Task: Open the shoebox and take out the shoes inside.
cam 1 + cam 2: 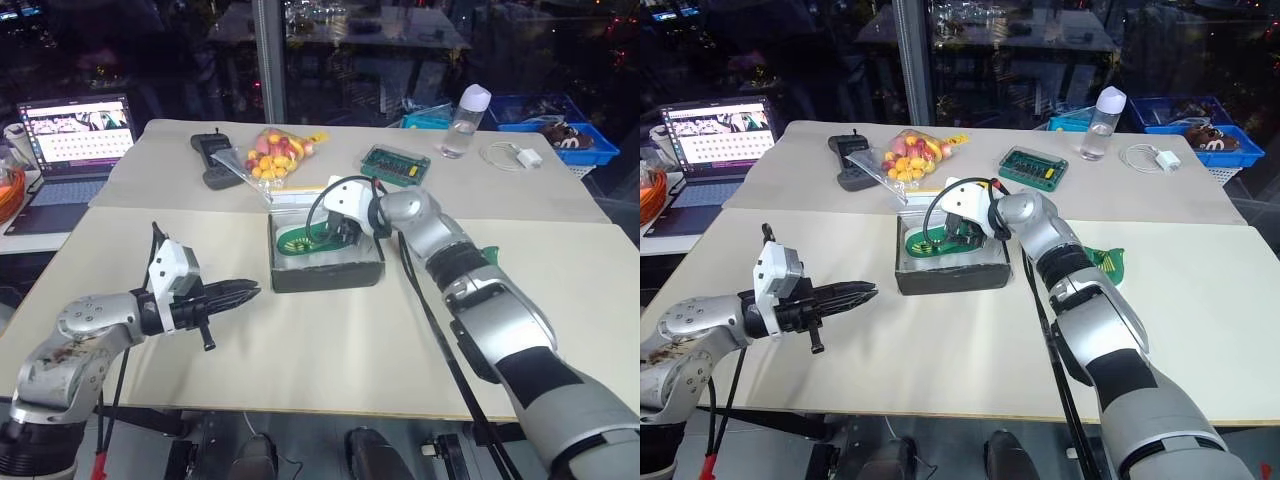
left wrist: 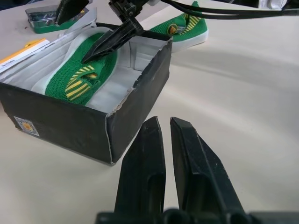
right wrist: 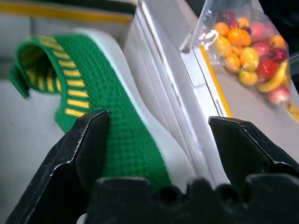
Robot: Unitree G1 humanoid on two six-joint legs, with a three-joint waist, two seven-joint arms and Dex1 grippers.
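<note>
Step in hand: the shoebox (image 1: pixel 325 262) stood open; the second of the shoes was apparently being reached for, one slipper (image 1: pixel 490 254) already lying on the table (image 1: pixel 330 350) behind the right forearm.
Shoebox: dark base directly beneath the right gripper (image 1: pixel 345 232), just to the right of the left gripper (image 1: pixel 240 292).
Slipper in box (image 3: pixel 117 140): lay between the right gripper's spread fingers, its pale edge toward one finger; contact could not be told.
Right gripper: jaws wide apart, empty, dipped into the box.
Left gripper: fingers closed, holding nothing, hovering beside the box.
Next move: probably closing on the slipper, then lifting it clear.
</note>
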